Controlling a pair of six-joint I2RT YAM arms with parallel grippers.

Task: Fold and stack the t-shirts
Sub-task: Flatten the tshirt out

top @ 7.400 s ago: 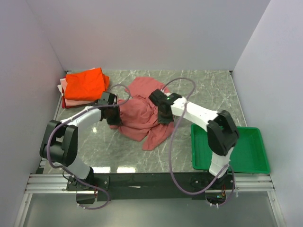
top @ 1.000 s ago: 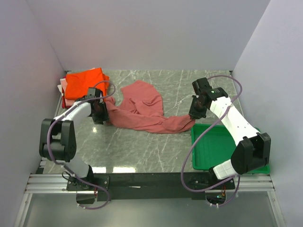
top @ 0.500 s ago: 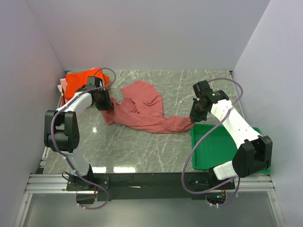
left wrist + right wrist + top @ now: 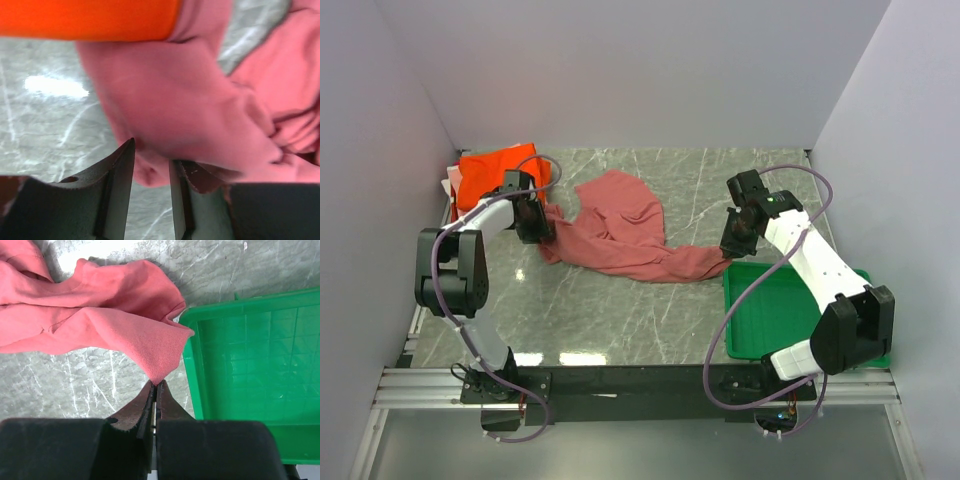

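The salmon t-shirt (image 4: 620, 240) lies stretched in a crumpled band across the table between my two grippers. My left gripper (image 4: 535, 226) is at its left end, beside the folded orange t-shirt (image 4: 492, 172). In the left wrist view the left gripper (image 4: 151, 150) stands narrowly apart with a bunch of the salmon t-shirt (image 4: 200, 110) not yet pinched between its jaws, and the orange t-shirt (image 4: 85, 17) is just beyond. My right gripper (image 4: 732, 245) is shut on the shirt's right corner. In the right wrist view the right gripper (image 4: 156, 384) pinches the point of the salmon t-shirt (image 4: 100, 320).
The orange t-shirt sits on pale pink and white t-shirts (image 4: 452, 190) at the back left corner. The green tray (image 4: 840, 330) stands at the near right, and its corner (image 4: 250, 350) is right beside my right gripper. Walls close in the left, back and right.
The shirt, once bunched in the middle, is now pulled out between the grippers. In the last second my left gripper went back toward the orange t-shirt, then slightly forward. The right has barely moved.
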